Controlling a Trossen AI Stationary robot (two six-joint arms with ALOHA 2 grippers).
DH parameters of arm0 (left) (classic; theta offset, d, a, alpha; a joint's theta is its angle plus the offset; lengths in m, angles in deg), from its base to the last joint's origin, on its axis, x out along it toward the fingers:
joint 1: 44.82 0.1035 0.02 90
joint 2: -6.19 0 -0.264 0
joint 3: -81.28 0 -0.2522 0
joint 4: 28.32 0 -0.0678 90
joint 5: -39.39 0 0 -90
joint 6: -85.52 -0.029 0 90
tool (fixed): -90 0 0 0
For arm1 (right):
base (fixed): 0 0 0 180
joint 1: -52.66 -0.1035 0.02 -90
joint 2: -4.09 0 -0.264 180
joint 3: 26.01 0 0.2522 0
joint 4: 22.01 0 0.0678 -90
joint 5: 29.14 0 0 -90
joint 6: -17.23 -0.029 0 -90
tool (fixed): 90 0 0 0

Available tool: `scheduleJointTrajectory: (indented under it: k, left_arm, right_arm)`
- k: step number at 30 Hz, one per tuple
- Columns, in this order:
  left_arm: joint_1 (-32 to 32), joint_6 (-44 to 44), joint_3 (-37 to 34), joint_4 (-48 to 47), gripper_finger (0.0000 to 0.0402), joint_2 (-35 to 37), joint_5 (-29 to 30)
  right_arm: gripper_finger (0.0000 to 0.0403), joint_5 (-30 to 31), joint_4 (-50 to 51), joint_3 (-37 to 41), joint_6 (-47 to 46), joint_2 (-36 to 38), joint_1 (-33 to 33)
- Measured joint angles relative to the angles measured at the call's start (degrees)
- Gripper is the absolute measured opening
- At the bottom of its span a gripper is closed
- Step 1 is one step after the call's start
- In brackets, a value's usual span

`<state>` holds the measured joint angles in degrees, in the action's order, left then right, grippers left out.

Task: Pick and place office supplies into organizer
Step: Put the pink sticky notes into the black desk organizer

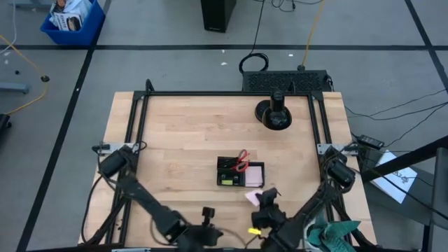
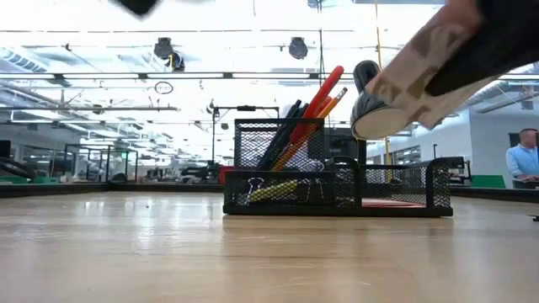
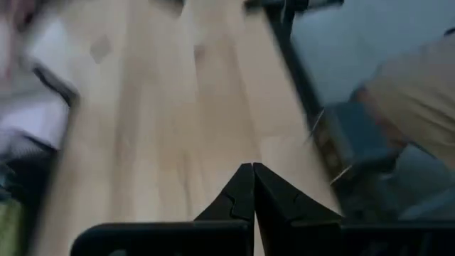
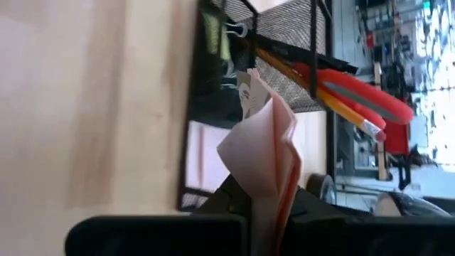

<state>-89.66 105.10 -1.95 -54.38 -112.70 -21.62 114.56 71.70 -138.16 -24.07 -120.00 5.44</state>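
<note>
The black mesh organizer (image 1: 240, 171) sits mid-table with red-handled scissors (image 2: 322, 91), orange pencils (image 2: 330, 104) and dark pens (image 2: 285, 126) standing in its tall cup, plus a pink pad (image 1: 254, 173) in the low tray. The right gripper (image 1: 267, 199) is clamped on crumpled pink sticky notes (image 4: 266, 160), just beside the organizer's near edge. The left gripper (image 3: 252, 186) is shut, holding nothing, by the table's near edge.

**Hidden, cropped, blurred**

Left wrist view heavily blurred: items beside the bench (image 3: 178, 121) unreadable. Right gripper (image 4: 266, 213) partly covered by pink sticky notes (image 4: 266, 160). Person (image 2: 524, 156) cropped at low view's edge. Small organizer (image 1: 240, 171) contents unclear from above.
</note>
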Motion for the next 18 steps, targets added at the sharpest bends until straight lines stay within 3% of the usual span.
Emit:
scheduleJointTrajectory:
  k: [4, 8, 18]
  left_arm:
    - [-4.93, -7.30, -0.04, 1.67, 0.0005, 3.31, 5.65]
    - [-9.37, -12.89, 0.06, 3.50, 0.0005, 5.66, 11.19]
    - [-13.45, -13.91, -0.02, 3.01, 0.0005, 6.50, 18.00]
  right_arm:
    - [0.0001, -0.11, 0.52, 0.00, -0.02, 0.00, 2.72]
    - [0.0001, -4.25, 1.32, 0.00, 0.94, 0.00, 6.18]
    - [0.0000, -9.17, 1.86, 0.00, 5.17, 0.00, 13.20]
